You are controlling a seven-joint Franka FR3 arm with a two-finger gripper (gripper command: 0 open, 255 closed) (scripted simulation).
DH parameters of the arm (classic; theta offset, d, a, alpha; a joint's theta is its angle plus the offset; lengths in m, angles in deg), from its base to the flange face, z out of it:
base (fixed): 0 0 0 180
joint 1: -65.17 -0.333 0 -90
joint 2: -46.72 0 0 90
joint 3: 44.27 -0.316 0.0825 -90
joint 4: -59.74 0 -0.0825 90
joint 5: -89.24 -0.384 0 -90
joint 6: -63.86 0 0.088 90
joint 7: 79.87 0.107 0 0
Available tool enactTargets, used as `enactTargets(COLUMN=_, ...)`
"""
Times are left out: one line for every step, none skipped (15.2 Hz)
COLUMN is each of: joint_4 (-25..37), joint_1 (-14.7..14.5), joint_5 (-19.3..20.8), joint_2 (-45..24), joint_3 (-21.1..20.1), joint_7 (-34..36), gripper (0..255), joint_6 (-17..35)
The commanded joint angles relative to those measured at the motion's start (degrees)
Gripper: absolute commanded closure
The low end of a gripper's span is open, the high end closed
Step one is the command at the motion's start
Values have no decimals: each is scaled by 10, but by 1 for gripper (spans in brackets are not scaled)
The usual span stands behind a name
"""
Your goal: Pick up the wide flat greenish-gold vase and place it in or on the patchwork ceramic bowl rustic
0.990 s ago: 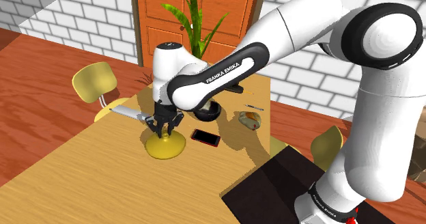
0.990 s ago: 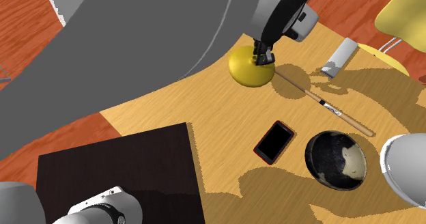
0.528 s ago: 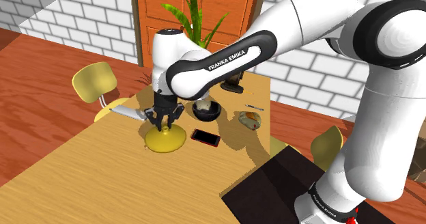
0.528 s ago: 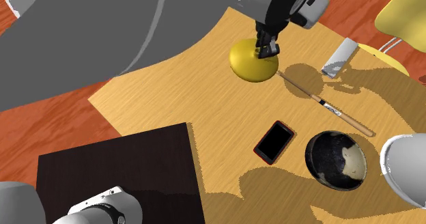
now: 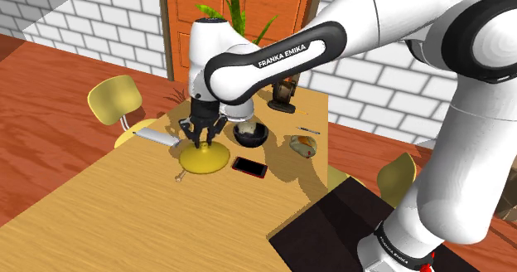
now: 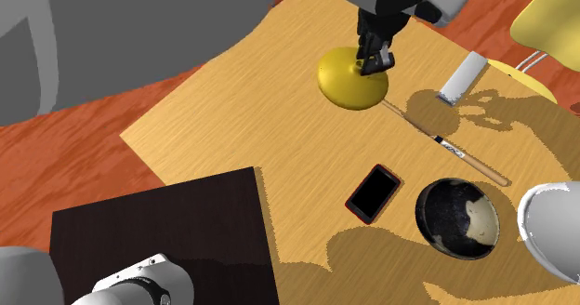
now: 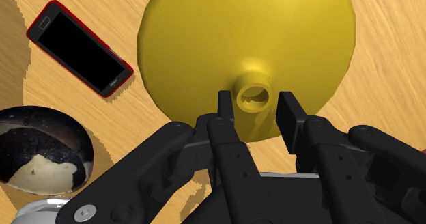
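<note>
Gripper (image 7: pixel 255 106) is narrow, fingers (image 7: pixel 225 113) closed onto the short neck of the vase (image 7: pixel 246 38), one on each side, so it's holding the vase by the neck. The vase is a wide, flat, yellow-gold dome with an open neck on top. In the shoulder view the gripper (image 5: pixel 201 140) points straight down over the vase (image 5: pixel 203 158), which sits about mid-table (image 5: pixel 124 221), toward that view's left of the bowl (image 5: pixel 249 133). I can't tell whether the vase base touches the wood. In the second exterior view the gripper (image 6: pixel 374 61) sits on the vase (image 6: pixel 349 82) near the table's far edge, well apart from the bowl (image 6: pixel 455 218). The bowl is dark with a cream patch inside, upright, with nothing in it. A red-edged black phone (image 6: pixel 374 192) lies flat between vase and bowl, just beside the bowl and not touching it. A thin stick (image 6: pixel 446 145) runs from next to the vase toward the bowl, and in the shoulder view one end (image 5: pixel 179 177) pokes out below the vase. A grey bar (image 6: pixel 462 78) lies near the table edge, beside a yellow chair (image 6: pixel 548 15). The wrist view shows the phone (image 7: pixel 78 48) and bowl (image 7: pixel 37 147) off to one side of the vase. The dark stand (image 6: pixel 167 229) is at the table's near edge.
</note>
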Motion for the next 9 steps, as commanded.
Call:
enactTargets(joint_4=2, joint_1=16, joint_5=-7, joint_2=5, joint_3=7, joint_7=-26, gripper=255, joint_6=-6)
enactTargets(joint_4=1, joint_1=24, joint_5=-10, joint_2=8, joint_3=11, joint_7=-41, gripper=255, joint_6=-7)
enactTargets(joint_4=0, joint_1=33, joint_5=-14, joint_2=11, joint_3=15, joint_7=-55, gripper=255, joint_6=-8)
enactTargets(joint_4=1, joint_1=42, joint_5=-17, joint_2=13, joint_3=19, joint_7=-70, gripper=255, joint_6=-10)
enactTargets(joint_4=1, joint_1=50, joint_5=-20, joint_2=14, joint_3=23, joint_7=-84, gripper=255, joint_6=-11)
enactTargets(joint_4=3, joint_1=58, joint_5=-22, joint_2=15, joint_3=28, joint_7=-98, gripper=255, joint_6=-13)
enactTargets(joint_4=5, joint_1=66, joint_5=-25, joint_2=16, joint_3=32, joint_7=-112, gripper=255, joint_6=-15)
enactTargets(joint_4=8, joint_1=74, joint_5=-27, joint_2=16, joint_3=37, joint_7=-125, gripper=255, joint_6=-18)
enactTargets(joint_4=11, joint_1=82, joint_5=-29, joint_2=15, joint_3=41, joint_7=-139, gripper=255, joint_6=-21)
